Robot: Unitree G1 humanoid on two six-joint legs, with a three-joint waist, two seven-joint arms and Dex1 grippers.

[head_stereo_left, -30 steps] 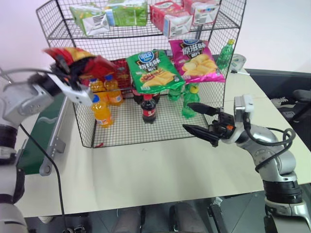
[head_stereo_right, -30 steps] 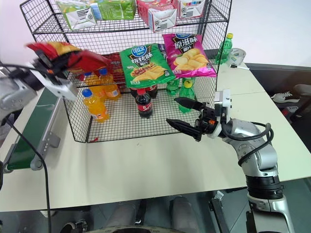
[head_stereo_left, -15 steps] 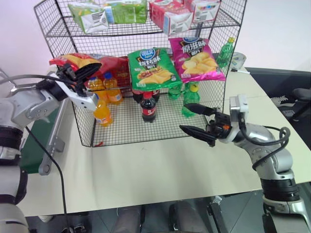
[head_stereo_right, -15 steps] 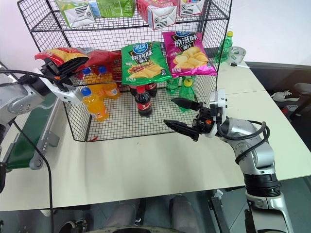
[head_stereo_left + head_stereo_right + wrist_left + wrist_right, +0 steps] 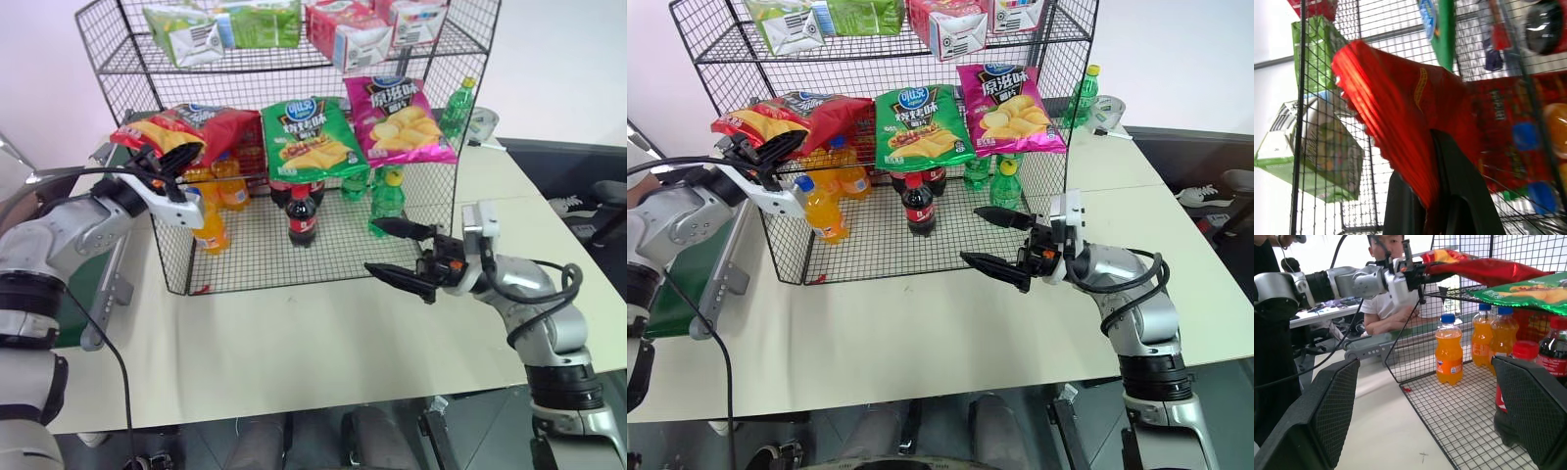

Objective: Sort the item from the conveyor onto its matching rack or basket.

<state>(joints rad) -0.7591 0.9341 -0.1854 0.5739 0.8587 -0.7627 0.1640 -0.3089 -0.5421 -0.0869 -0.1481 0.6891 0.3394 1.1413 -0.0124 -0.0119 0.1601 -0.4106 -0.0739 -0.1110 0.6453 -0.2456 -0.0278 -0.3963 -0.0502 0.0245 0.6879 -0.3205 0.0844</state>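
Observation:
The glossy red chip bag (image 5: 191,125) lies tilted at the left end of the black wire rack's (image 5: 168,253) middle tier, beside a green chip bag (image 5: 312,137). My left gripper (image 5: 165,159) is shut on the red bag's lower end, just outside the rack's front left corner; the left wrist view shows its fingers (image 5: 1462,196) pinching the red foil (image 5: 1400,107). The dark-green conveyor (image 5: 684,284) runs along the table's left side, below that arm. My right gripper (image 5: 372,245) hovers open and holds nothing, in front of the rack's bottom tier.
A magenta chip bag (image 5: 400,117) hangs on the middle tier's right. Orange drink bottles (image 5: 209,227), a cola bottle (image 5: 301,217) and green bottles (image 5: 388,201) stand on the bottom tier, cartons (image 5: 186,34) on top. A person (image 5: 1382,308) sits beyond the conveyor.
My left gripper has come down and forward with the red bag, whose upper end now lies over the middle tier instead of up in the air. The right gripper stays open in place.

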